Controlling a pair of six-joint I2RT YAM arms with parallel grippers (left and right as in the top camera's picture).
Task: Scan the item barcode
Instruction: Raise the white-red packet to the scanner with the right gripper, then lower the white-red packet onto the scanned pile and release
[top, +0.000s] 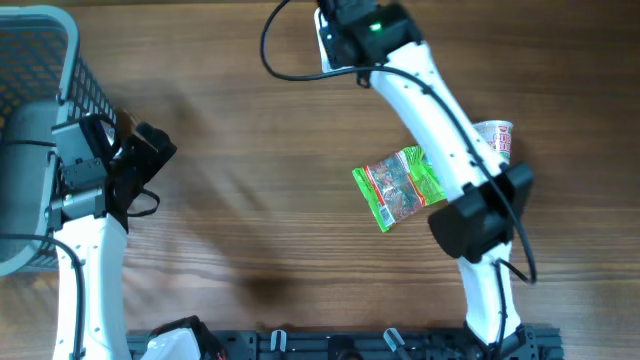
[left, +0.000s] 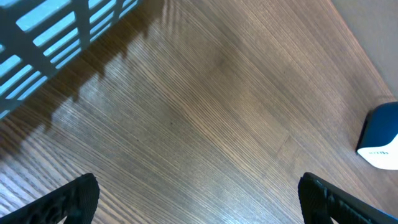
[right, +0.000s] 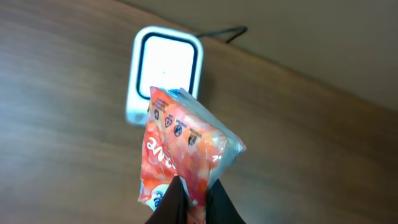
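The right gripper (right: 193, 194) pinches a glossy orange-red plastic packet (right: 186, 146), crinkled, with white letters, close in front of the white rounded scanner (right: 166, 65). The left gripper (left: 200, 200) is spread wide above the wood-grain table (left: 205, 112).

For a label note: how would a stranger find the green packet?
On the wooden table, look right of centre, beside the right arm. The green packet lies flat there; the cup nearby is white and red.
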